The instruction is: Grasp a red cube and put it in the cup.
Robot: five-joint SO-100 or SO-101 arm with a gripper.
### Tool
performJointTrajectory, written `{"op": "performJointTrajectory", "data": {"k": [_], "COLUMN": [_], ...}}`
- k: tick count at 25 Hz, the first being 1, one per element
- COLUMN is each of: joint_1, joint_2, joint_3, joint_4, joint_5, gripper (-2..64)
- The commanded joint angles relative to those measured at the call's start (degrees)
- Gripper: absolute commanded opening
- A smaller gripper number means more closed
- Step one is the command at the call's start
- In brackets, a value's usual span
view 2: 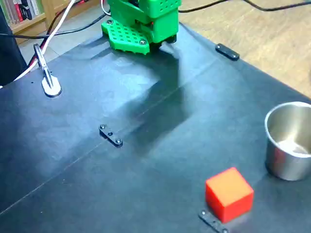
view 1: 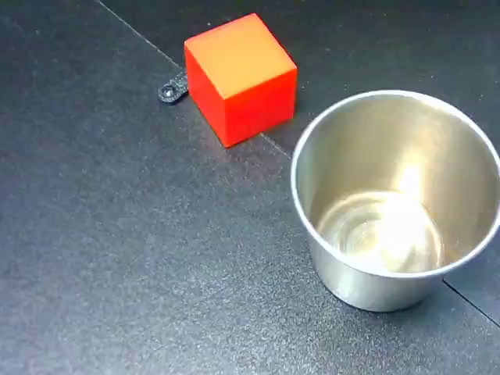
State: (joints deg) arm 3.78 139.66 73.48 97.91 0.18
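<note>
One red cube (view 1: 241,76) is seen resting on the dark table (view 1: 117,258), with one empty steel cup (view 1: 394,195) standing upright near its right. Three small black brackets (view 2: 111,135) are counted in a fixed view. The gripper is out of view, so its state cannot be told.

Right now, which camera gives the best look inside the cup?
The close fixed view: the cup fills the right part of the frame, its shiny bottom visibly empty. The wider fixed view shows the cup cropped at the right edge, its interior mostly unseen.

Green perforated robot base (view 2: 138,24), black cables
</note>
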Motion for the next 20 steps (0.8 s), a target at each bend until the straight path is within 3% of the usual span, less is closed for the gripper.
{"op": "performJointTrajectory", "data": {"k": [1, 10, 20], "joint_1": [0.09, 3.52, 19.95], "joint_2": [-0.97, -3.25, -26.37], "joint_3": [0.0, 8.35, 7.65], "joint_4": [0.18, -2.02, -23.03], "joint_5": [0.26, -0.7, -0.62], "gripper": [37.3, 37.3, 37.3]}}
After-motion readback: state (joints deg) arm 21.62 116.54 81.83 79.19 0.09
